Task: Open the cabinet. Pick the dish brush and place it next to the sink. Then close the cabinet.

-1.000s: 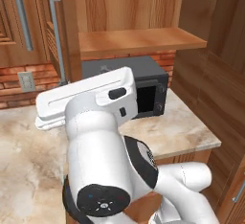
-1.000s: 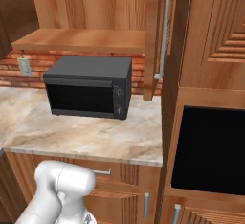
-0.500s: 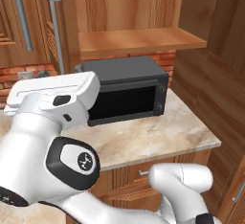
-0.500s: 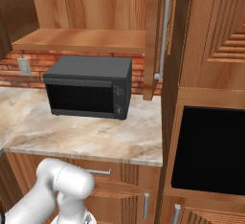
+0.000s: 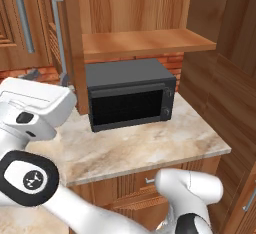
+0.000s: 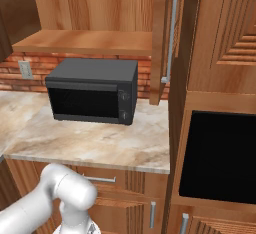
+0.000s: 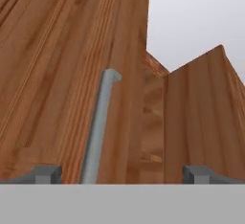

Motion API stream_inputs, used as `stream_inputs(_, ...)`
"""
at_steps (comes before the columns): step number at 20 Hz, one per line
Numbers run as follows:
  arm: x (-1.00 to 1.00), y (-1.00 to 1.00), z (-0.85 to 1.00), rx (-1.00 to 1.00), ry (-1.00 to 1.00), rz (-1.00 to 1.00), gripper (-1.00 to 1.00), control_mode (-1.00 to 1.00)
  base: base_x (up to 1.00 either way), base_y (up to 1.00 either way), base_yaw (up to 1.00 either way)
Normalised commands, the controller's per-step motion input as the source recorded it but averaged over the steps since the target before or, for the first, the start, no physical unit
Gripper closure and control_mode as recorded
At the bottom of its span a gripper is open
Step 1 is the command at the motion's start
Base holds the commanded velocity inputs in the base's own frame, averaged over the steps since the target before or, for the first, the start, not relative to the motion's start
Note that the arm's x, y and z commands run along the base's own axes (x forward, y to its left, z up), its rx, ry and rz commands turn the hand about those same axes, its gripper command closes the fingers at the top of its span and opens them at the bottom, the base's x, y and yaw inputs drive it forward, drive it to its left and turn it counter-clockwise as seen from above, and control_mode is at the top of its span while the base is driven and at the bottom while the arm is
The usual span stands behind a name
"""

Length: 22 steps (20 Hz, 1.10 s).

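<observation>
The claw [image 7: 122, 174], wide open and empty, points up at the cabinet [image 7: 72, 74], whose silver door handle [image 7: 99, 127] rises just left of centre between its tips, so closing off-centre could, I judge, glance off the bar and miss.

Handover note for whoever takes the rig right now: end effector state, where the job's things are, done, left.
End effector: open, holding nothing, fingertips either side of a silver bar handle in the hand view, not yet closed on it.
Cabinet: two doors stand swung out, one edge-on in each base view, above the microwave; lower shelf bare.
Dish brush: not spotted.
Done: the cabinet is open.
Left: find and pick the brush, set it by the sink, close up.
</observation>
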Motion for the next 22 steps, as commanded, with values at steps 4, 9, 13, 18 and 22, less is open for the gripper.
stream_inputs(4,0.39,-0.42,-0.08,0.05,0.0,-0.09,-1.0,-1.0,0.0,0.0,0.0)
stream_inputs(9,0.45,-0.65,0.0,0.02,0.06,-0.01,-1.0,-1.0,0.0,0.0,0.0)
stream_inputs(13,0.46,-0.64,0.0,0.01,0.09,0.0,-1.0,-1.0,0.0,0.0,0.0)
stream_inputs(18,0.41,-0.72,0.0,0.01,0.08,0.0,-1.0,-1.0,0.0,0.0,0.0)
stream_inputs(22,0.54,-0.8,0.0,0.0,0.1,0.0,-1.0,-1.0,0.0,0.0,0.0)
